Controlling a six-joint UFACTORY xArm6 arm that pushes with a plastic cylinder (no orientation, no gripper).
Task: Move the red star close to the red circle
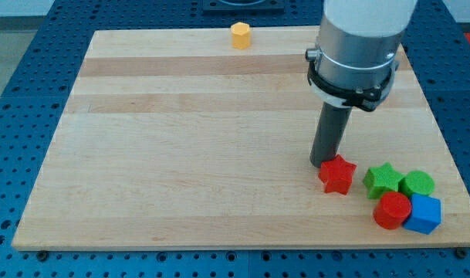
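Red star (337,174) touching my tip (324,163)

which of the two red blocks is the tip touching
The red star: my tip sits against its upper-left edge. The red circle lies farther toward the view's bottom right, apart from it.

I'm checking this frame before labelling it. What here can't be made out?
- My tip: whether it touches the red star can't be told; the star hides its very end.
- Arm: cut off by the view's top.
- Blue block: partly hidden by the red circle.
- Yellow block: too small for sure shape.
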